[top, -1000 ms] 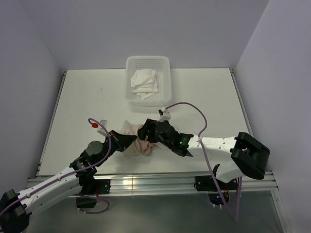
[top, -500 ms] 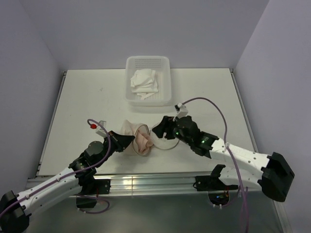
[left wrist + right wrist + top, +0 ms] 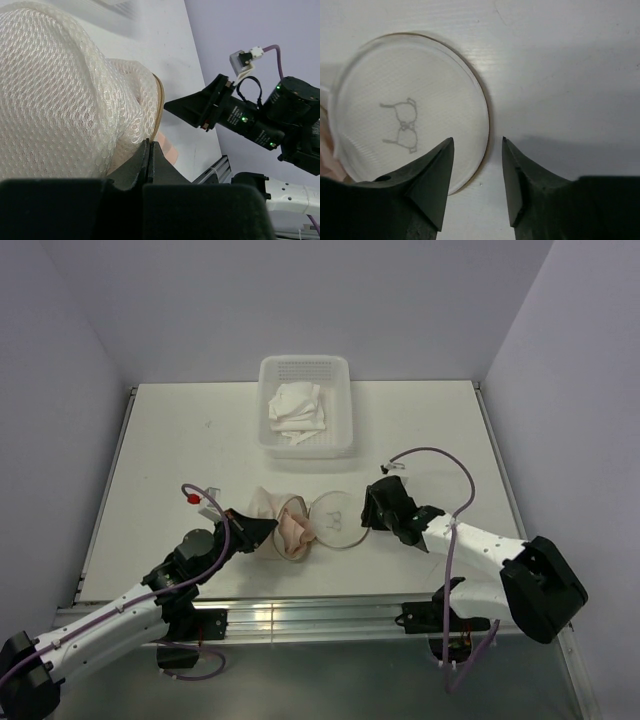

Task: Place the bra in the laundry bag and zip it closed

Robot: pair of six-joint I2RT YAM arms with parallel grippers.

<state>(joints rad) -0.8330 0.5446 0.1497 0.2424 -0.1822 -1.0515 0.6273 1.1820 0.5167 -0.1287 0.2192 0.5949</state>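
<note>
The bag (image 3: 285,525) sits near the middle of the bench (image 3: 180,440), its mesh pinched tight by the left tool (image 3: 150,146). The bra is judged tucked inside, though partly in view. The lid (image 3: 337,519) lies flopped open rightward, its rim straddled by the parted right tool (image 3: 477,150). Zipping is not yet begun.

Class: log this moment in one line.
left claw: shut on laundry bag | right claw: open, straddling flap lid rim | bag: unzipped

This looks like a robotics lab test cell. A flat white table (image 3: 180,440) is boxed in on three sides by bare pale lilac panel walls (image 3: 300,300). Two white-and-black robot arms (image 3: 100,625) are bolted to a slotted aluminium rail (image 3: 300,616) at its near edge, trailing purple cables (image 3: 430,452).
</note>
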